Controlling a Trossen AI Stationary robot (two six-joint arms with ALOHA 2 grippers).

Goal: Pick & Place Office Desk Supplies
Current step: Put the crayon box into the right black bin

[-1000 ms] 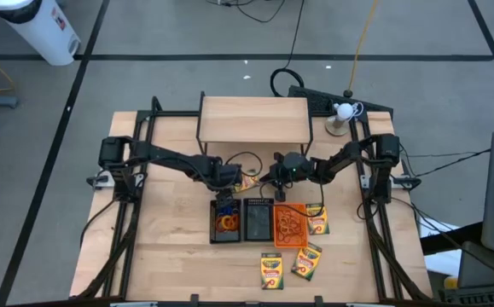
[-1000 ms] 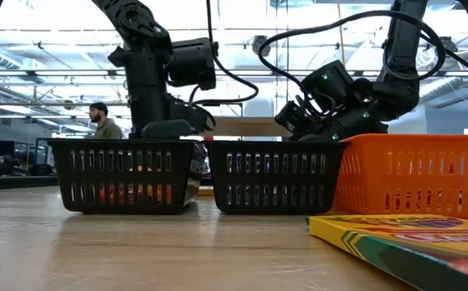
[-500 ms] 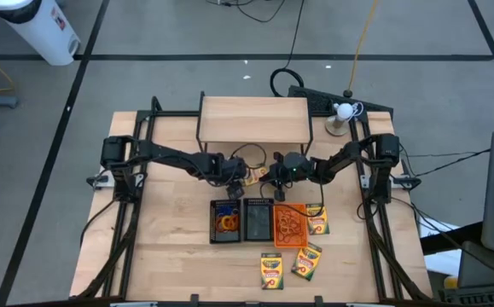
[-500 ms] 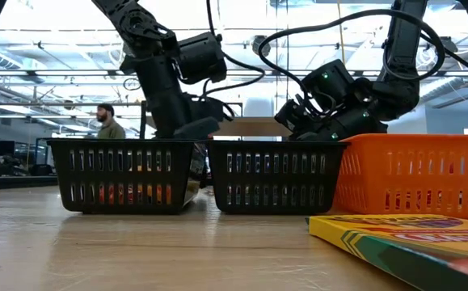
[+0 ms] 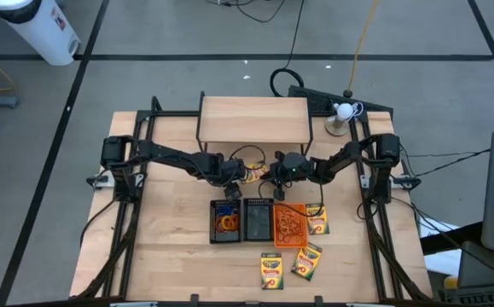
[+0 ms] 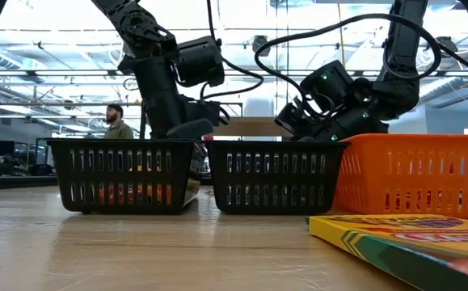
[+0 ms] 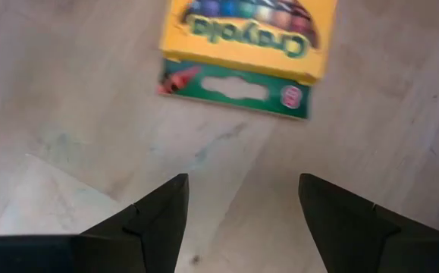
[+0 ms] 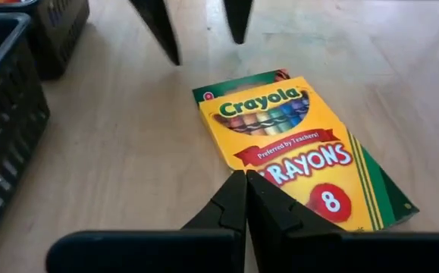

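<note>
The bands sit sorted in the left black tray (image 5: 224, 222) and the orange tray (image 5: 290, 224); four crayon boxes lie loose. The left gripper (image 7: 238, 208), jaws wide, hovers by the box (image 8: 295, 144) between the arms, behind the trays. The right gripper (image 8: 244, 199), pinched shut and empty, crowds that box. The shelf (image 5: 253, 119) stands close behind.

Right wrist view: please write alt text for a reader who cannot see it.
A yellow-and-green crayon box lies flat on the wooden table, just beyond the shut right pincer. The open left pincer points down at the box's far end, and two black mesh trays stand alongside.
</note>
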